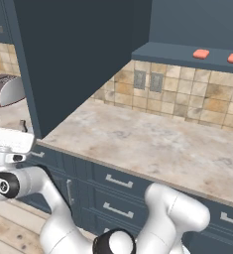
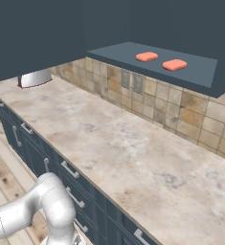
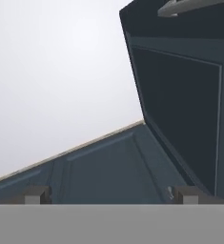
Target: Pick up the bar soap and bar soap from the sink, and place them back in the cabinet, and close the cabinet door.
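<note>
Soaps sit side by side on your open cabinet's (image 2: 200, 76) shelf: one bar soap (image 2: 146, 57) left, the other bar soap (image 2: 174, 65) right, apart. Your fingers (image 3: 35, 195) stand apart, empty, facing the cabinet door (image 3: 180, 109); it hangs open above the counter (image 2: 109, 143).

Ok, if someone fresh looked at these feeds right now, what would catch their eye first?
Probably the two salmon bar soaps lying side by side on the floor of the upper cabinet, bright against its dark blue-grey. Next, the big cabinet door swung wide open over the marbled counter. In the hand view the pincer looks at that door's framed panel from close by.
</note>
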